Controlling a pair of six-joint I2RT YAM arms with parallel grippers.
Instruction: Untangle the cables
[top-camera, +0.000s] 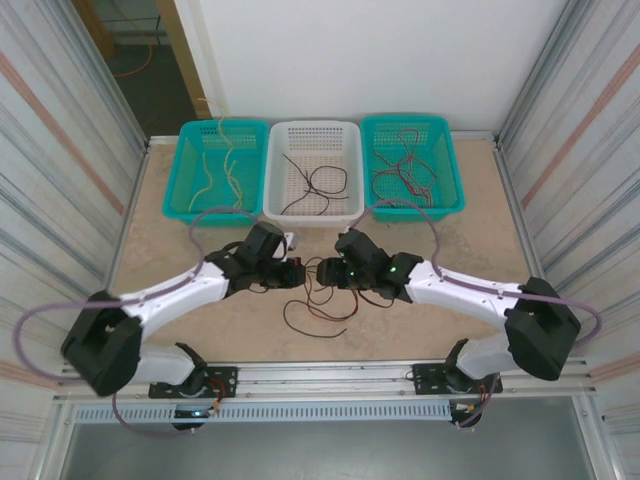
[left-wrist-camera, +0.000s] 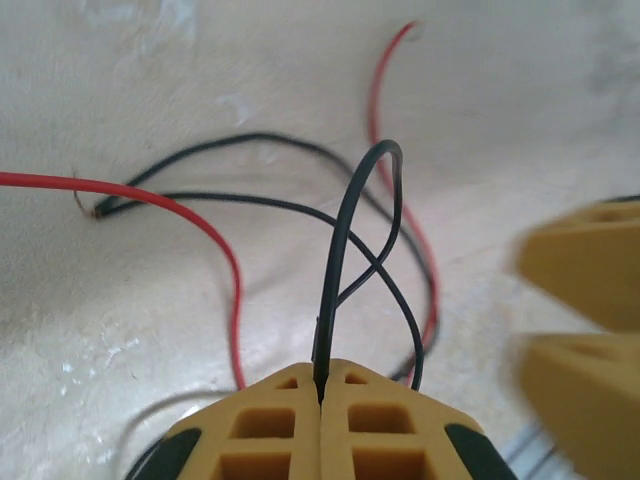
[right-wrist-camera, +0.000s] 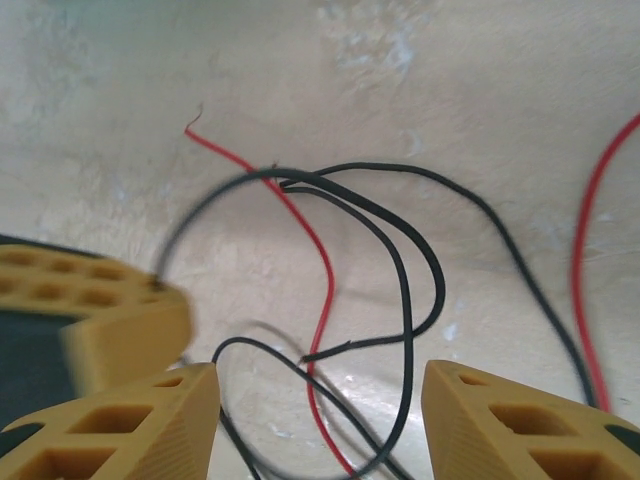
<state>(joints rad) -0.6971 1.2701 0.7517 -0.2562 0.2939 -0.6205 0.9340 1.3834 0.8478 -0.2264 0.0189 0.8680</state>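
Left gripper (left-wrist-camera: 320, 392) clamps a thin black flexible cable (left-wrist-camera: 343, 235); right gripper (right-wrist-camera: 320, 400) gapes over the tangle.

Top view: both grippers meet tip to tip at mid-table above a loose knot of thin red and black wires (top-camera: 318, 298), on the near side of three perforated plastic baskets (top-camera: 316, 124). Left wrist view: the yellow fingers press shut on the black cable, which rises straight ahead from the tips into a narrow loop. A thin red cable (left-wrist-camera: 150, 197) sweeps off left. Right wrist view: the fingers stand wide apart, holding nothing, with black strands and a red one lying between them, mostly along the fingers' direction. The right arm therefore looks better placed to take a second strand. The crossings read clearer here than from above.
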